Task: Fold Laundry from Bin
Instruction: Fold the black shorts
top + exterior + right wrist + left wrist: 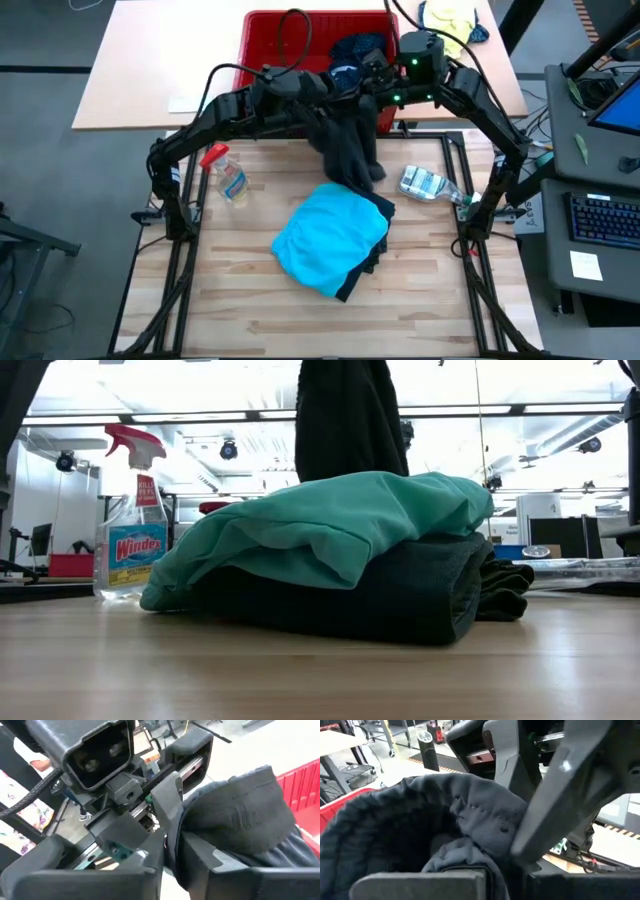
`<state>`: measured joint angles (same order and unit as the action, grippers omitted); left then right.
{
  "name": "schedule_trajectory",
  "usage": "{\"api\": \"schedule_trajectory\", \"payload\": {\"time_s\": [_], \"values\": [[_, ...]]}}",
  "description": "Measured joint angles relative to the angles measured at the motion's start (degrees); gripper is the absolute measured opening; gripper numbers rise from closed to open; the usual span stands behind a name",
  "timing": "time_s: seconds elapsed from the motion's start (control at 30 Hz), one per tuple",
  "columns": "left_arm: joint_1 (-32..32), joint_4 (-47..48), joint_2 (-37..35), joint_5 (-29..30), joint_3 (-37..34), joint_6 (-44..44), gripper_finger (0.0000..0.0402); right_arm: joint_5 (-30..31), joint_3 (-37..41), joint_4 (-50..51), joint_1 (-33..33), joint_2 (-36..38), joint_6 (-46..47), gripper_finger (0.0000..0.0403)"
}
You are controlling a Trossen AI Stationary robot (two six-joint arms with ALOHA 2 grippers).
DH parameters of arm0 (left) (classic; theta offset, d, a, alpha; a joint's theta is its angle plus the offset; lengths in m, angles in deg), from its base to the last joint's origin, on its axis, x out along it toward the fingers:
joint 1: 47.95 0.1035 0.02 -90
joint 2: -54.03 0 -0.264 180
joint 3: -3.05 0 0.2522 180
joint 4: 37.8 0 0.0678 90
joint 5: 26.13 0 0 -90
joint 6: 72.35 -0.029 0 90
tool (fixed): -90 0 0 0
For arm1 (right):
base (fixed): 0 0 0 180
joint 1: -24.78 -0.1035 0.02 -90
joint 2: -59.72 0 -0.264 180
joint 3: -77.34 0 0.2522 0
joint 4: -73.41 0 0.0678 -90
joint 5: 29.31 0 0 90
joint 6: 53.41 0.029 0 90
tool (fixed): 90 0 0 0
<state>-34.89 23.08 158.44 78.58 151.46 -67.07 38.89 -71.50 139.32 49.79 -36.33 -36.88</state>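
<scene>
Your left gripper (322, 92) and right gripper (372, 82) meet just in front of the red bin (268, 38), both with jaws clamped on the dark grey garment (347, 145). It hangs from them down to the desk (250, 300) on the near side of the bin. Nearer you from the bin, a turquoise garment (328, 238) lies folded on dark ones.

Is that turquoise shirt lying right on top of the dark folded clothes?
Touching. The low view shows the turquoise shirt draped directly over the dark folded garment.
</scene>
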Motion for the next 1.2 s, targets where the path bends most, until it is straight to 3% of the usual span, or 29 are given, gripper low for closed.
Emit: {"api": "schedule_trajectory", "payload": {"time_s": [0.17,0.27,0.4,0.6,0.73,0.97,1.2], "values": [[0.11,-0.74,-2.87,1.01,0.25,1.11,0.0007,1.19,0.15,1.08,2.81,3.34,-0.69,0.0124],[0.07,-3.1,-5.26,4.75,0.35,1.83,0.0006,4.53,0.13,3.31,3.71,5.43,-2.6,0.0163],[0.12,-5.43,-6.58,7.02,0.34,3.46,0.0006,7.26,0.11,4.61,2.92,6.29,-10.2,0.021],[0.07,-6.69,-6.66,7.34,0.33,6.96,0.0006,8.0,0.15,-1.61,-1.33,4.37,-20.48,0.0258],[0.0,-6.93,-5.58,7.55,0.31,9.02,0.0008,12.37,0.15,-2.19,-2.95,1.68,-23.99,0.0279],[-0.04,-6.21,-4.46,9.87,-0.11,11.45,0.0009,19.13,0.16,-5.22,-3.12,-0.73,-22.3,0.0293],[-0.28,-6.31,-3.65,9.33,-0.2,12.34,0.0011,16.71,0.15,-8.21,-3.17,-3.59,-23.86,0.0277]]}}
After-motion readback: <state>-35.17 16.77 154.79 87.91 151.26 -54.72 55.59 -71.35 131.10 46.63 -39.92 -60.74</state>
